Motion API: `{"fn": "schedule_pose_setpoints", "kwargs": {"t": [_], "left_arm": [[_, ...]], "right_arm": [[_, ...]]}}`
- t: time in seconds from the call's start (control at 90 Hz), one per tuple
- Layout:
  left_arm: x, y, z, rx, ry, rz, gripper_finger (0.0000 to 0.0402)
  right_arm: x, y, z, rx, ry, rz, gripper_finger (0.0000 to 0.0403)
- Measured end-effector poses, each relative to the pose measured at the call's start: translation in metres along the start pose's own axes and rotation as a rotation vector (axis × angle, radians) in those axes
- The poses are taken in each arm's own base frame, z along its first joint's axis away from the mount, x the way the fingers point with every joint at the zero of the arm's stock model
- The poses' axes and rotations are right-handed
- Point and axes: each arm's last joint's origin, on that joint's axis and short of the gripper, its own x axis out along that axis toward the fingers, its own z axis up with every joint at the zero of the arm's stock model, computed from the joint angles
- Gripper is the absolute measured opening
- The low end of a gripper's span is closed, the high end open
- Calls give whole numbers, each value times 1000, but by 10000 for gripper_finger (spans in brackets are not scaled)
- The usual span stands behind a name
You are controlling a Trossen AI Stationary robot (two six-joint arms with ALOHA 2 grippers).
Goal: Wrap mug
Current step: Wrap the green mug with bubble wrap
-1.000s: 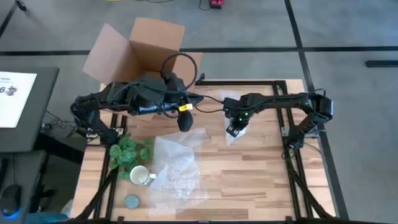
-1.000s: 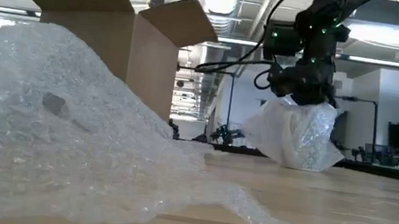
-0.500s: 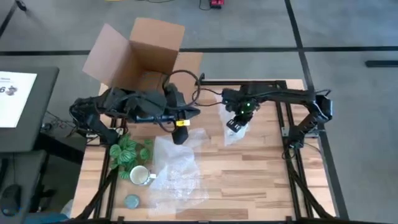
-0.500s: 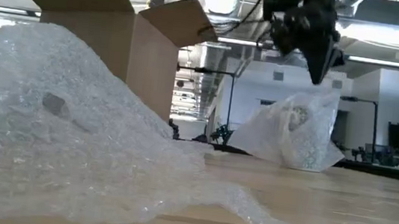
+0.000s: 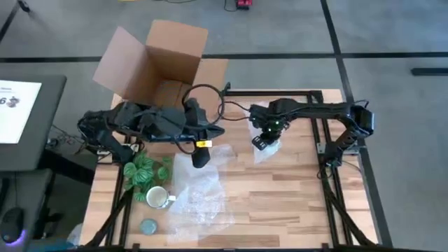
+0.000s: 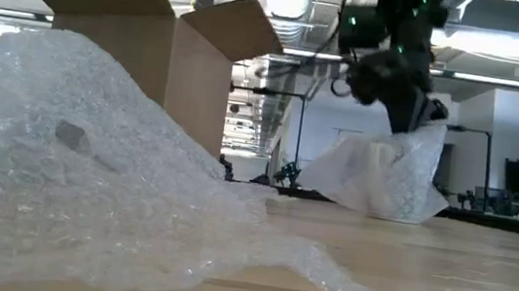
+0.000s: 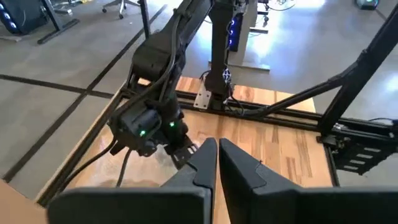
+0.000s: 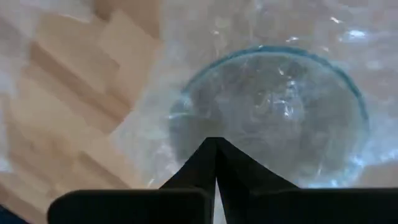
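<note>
Both hands look pinched shut and empty. Beside the green bundle point(image 5: 143, 171) sits the mug point(image 5: 157, 197), unwrapped; the left hand point(image 5: 199, 157) should reach there, while the right hand point(image 5: 260, 142) hovers over a wrapped bowl point(image 5: 264, 149).

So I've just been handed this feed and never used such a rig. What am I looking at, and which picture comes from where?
Two dark robot arms work at a wooden table. One camera looks straight down, one sits at tabletop height, and one rides on each wrist.

On the table lie a sheet of bubble wrap, a white mug, a green bundle and a grey disc. An open cardboard box stands at the far edge.

The right gripper, fingers shut, is at a bubble-wrapped bundle. The left gripper, also shut, hangs over the sheet, holding nothing.
</note>
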Motion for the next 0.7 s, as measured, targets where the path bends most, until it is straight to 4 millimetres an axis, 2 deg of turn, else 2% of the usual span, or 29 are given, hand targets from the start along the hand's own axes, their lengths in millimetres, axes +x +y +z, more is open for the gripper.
{"fn": "schedule_pose_setpoints", "kwargs": {"t": [0.167, 0.289, 0.478, 0.633, 0.7], "left_arm": [[-2, -6, -1, -31, 0, -19, 0], [-3, -7, -1, -60, -5, -24, 0], [-3, -8, 2, -99, -40, -24, 0], [-3, -6, 7, -122, -89, 7, 0], [-3, -4, 8, -136, -111, 51, 0]], "right_arm": [[27, -15, -1, 0, -22, 29, 0], [37, -16, 0, -59, -68, 51, 0], [37, -16, -1, -192, -72, 61, 0], [34, -6, -10, -376, -55, 133, 0], [35, 0, -16, -507, -29, 181, 0]]}}
